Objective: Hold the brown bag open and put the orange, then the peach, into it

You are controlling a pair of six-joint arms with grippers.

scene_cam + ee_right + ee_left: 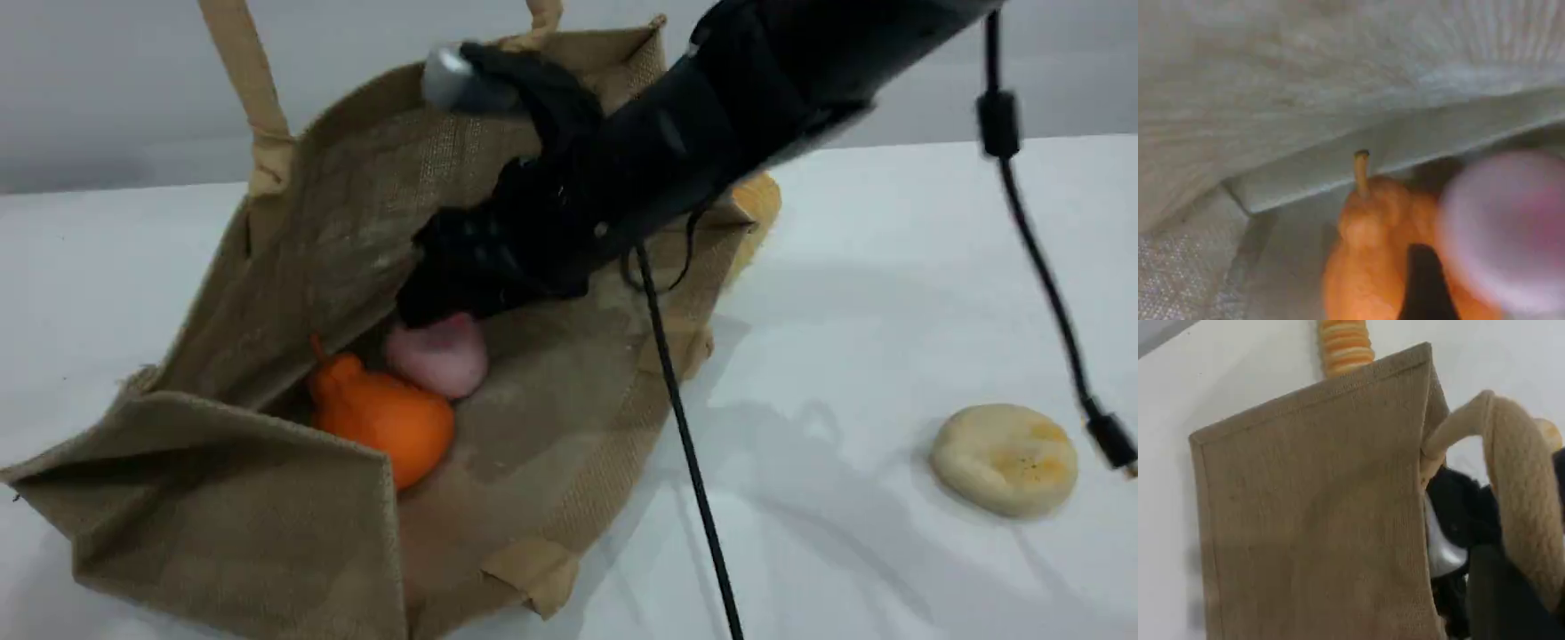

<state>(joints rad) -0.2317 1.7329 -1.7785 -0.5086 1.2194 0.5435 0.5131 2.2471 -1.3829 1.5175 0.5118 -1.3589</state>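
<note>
The brown bag (267,267) lies on its side with its mouth wide open toward the scene camera. One beige handle (240,80) rises taut out of the top edge; in the left wrist view this handle (1525,493) runs down to my left gripper, which is shut on it. Deep in the bag lies the orange (382,422), stem up (1365,240). The peach (437,356) touches it from behind. My right gripper (440,311) reaches into the bag and sits right on the peach (1505,227), shut on it, with one dark fingertip (1425,293) beside it.
A flat cream bun (1005,458) lies on the white table at the right. An orange-striped yellow loaf (756,209) sits behind the bag's far side, also visible in the left wrist view (1345,347). A black cable (685,427) hangs across the bag's right flap.
</note>
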